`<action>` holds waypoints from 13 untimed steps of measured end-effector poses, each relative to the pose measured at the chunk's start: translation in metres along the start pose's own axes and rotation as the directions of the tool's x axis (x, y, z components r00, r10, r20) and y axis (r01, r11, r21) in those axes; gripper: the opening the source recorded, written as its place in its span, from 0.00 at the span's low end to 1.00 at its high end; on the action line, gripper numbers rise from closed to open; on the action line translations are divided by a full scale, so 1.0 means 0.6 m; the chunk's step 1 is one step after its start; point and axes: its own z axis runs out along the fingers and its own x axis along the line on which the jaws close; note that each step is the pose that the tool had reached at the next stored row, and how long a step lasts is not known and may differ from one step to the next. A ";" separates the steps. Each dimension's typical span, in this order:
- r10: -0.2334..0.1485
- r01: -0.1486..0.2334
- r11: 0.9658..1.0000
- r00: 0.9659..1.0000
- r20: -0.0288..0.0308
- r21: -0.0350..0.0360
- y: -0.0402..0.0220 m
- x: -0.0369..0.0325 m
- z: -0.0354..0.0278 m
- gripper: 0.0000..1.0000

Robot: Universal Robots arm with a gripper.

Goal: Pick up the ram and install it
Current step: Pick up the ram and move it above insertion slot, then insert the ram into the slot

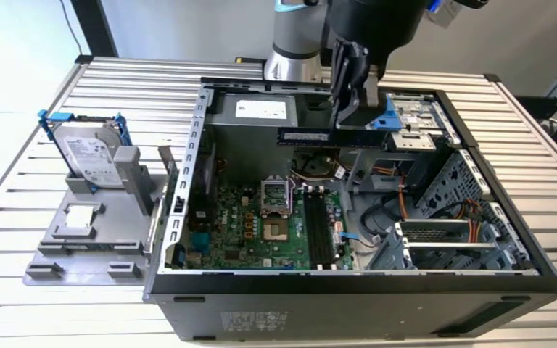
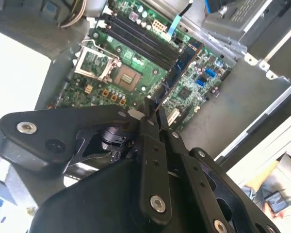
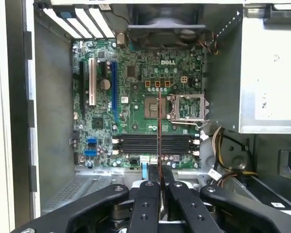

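Your black two-finger gripper (image 1: 356, 129) is pinching the long, thin, dark greenish-grey ram stick (image 1: 303, 135). The stick is held level at upper centre of the exterior view, over the open grey computer case (image 1: 356, 293). The green motherboard (image 1: 249, 225) and its long black slots (image 1: 319, 232) sit lower in frame, apart from the stick.

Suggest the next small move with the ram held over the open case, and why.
Probably rotate the wrist roughly a quarter turn before any lowering. The pincer is shut on the ram, held above the case, and in the first wrist view the stick lies crosswise to the long black slots on the motherboard. It would need to line up with them first.
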 end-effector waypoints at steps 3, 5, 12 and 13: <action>0.000 0.000 1.000 1.000 0.000 0.000 -0.016 -0.008 -0.001 0.00; 0.000 0.000 1.000 1.000 0.000 0.000 -0.027 -0.012 -0.001 0.00; 0.000 0.000 1.000 1.000 0.000 0.000 -0.067 -0.029 -0.003 0.00; 0.000 0.000 1.000 1.000 0.000 0.000 -0.074 -0.031 -0.003 0.00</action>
